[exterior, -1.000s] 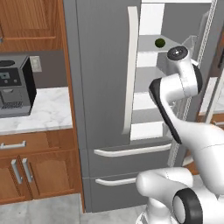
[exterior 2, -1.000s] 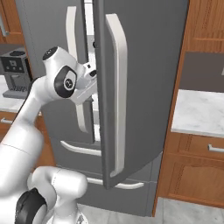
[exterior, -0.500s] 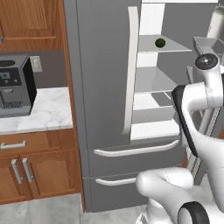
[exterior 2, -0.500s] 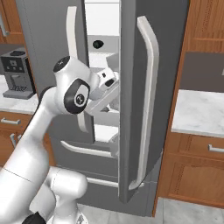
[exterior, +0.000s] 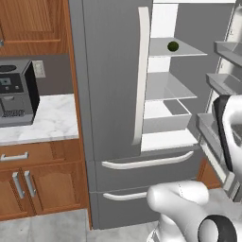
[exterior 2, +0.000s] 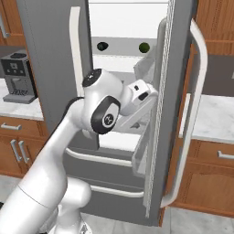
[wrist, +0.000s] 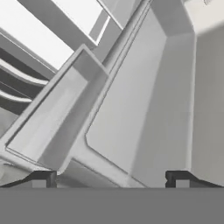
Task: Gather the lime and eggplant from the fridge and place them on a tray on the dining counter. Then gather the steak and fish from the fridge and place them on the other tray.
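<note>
The lime (exterior 2: 144, 47) and eggplant (exterior 2: 102, 46) sit apart on an upper shelf of the open fridge (exterior: 113, 113). The hand (wrist: 111, 178), spread wide and empty, faces the door bins. The lime looks light, firm and prone to roll: pinch across its middle

The grey fridge (exterior 2: 50, 55) stands with its right door open, lime (exterior 2: 144, 47) and eggplant (exterior 2: 102, 46) on its top shelf.

Grey fridge (exterior: 111, 80), white inside; green lime (exterior: 173, 46), dark eggplant (exterior 2: 102, 46).
</note>
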